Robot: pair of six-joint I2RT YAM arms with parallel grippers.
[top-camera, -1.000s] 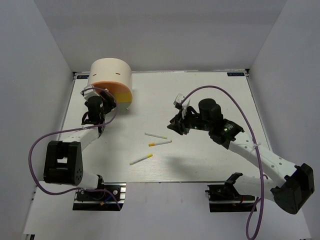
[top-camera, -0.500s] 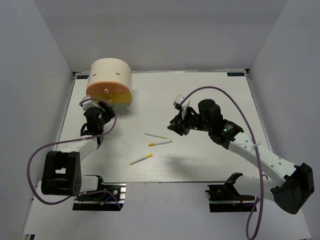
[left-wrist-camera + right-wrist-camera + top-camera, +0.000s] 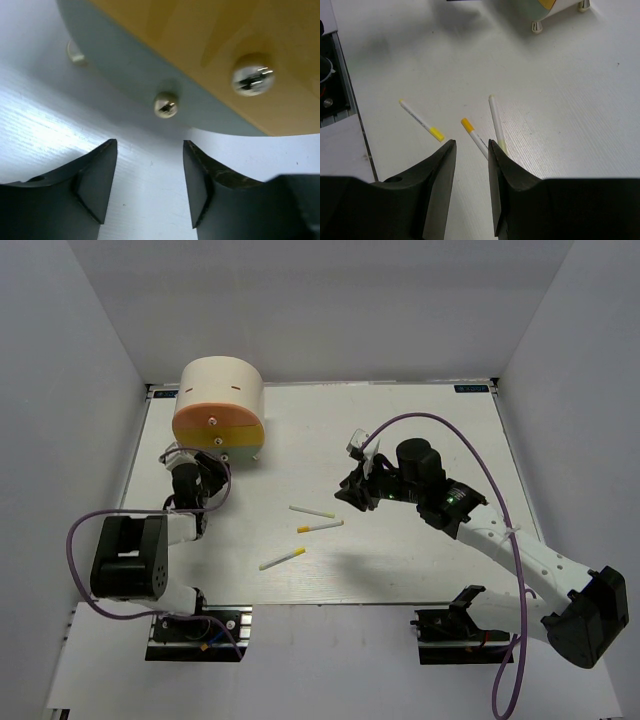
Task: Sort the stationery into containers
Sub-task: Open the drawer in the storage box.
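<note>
The cream drum-shaped organiser [image 3: 222,390] stands at the back left, its orange-to-yellow face [image 3: 218,428] turned toward the arms. Three thin white sticks with yellow ends lie mid-table: one [image 3: 312,511], a second [image 3: 320,526], a third [image 3: 282,558]. My left gripper [image 3: 200,462] is open just in front of the organiser's face. In the left wrist view it [image 3: 149,145] is empty, with a small white knob [image 3: 165,104] just ahead. My right gripper [image 3: 347,492] hovers open and empty to the right of the sticks. The right wrist view shows it [image 3: 471,145] with the sticks [image 3: 474,137] beyond its tips.
The organiser rests on small white feet [image 3: 536,26]. A second knob [image 3: 252,75] sits on the yellow face. White walls close in the table on the left, right and back. Purple cables loop off both arms.
My left gripper has drawn back from the organiser's face toward the near edge, uncovering the face and its knobs, and its jaws have narrowed a little. The right arm and the sticks have not moved.
</note>
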